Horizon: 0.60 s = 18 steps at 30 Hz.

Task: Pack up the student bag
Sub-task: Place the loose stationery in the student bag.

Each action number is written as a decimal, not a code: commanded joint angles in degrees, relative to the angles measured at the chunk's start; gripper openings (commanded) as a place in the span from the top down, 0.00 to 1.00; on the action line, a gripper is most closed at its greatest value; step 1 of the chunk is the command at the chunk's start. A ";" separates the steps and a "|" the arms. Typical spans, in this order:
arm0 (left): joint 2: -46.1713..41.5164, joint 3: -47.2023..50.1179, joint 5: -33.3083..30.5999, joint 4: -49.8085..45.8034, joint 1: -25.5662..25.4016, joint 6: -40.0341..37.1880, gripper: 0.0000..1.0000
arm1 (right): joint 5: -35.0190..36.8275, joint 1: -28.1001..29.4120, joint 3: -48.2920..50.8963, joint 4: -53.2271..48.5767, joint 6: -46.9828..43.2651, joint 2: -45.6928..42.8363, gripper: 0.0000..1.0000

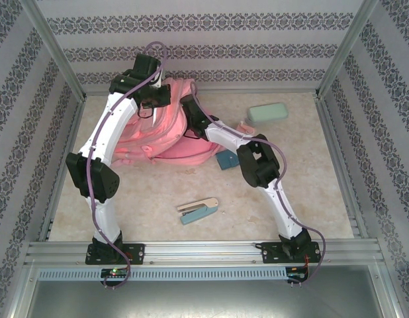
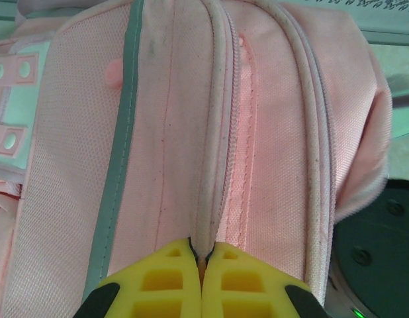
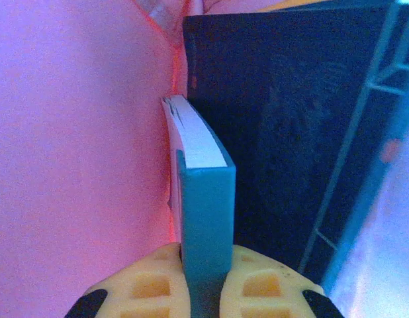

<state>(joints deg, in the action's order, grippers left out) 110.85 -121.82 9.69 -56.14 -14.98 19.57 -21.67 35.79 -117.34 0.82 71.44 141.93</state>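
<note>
Student bag [image 1: 170,129] lies far left-centre on bench [image 1: 297,199]. Left fingers [image 2: 211,265] pinched shut on its piping seam. Right fingers [image 3: 236,260] clamped on teal book [image 3: 204,199], against pink fabric.

The left arm [image 1: 115,126] and right arm [image 1: 257,162] cover much of the backpack [image 1: 168,136], so we cannot see its opening. The blue object [image 1: 226,159] sits half under the right arm. The small pink item [image 1: 244,124] is too tiny for us to identify. The book's [image 3: 203,199] near end disappears between yellow fingers [image 3: 148,285].
</note>
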 commanded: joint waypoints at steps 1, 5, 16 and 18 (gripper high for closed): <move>-4.15 -0.26 2.57 4.33 -0.05 1.17 1.00 | -2.11 0.60 -3.33 -1.76 2.40 2.58 0.89; -4.51 0.05 0.86 3.67 -0.11 0.10 1.00 | -1.28 0.20 -1.80 -3.66 -1.67 -1.11 0.72; -3.89 0.70 -0.58 3.81 0.97 -1.28 1.00 | 0.45 -1.40 14.06 -4.87 -5.30 -16.30 0.51; -3.80 1.03 -0.55 4.04 1.08 -1.20 1.00 | 0.28 -1.95 16.83 -5.26 -5.66 -18.38 0.51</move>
<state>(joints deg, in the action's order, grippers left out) 110.45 -120.95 9.45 -56.10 -14.81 19.33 -22.11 34.83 -103.37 -3.90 67.77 127.70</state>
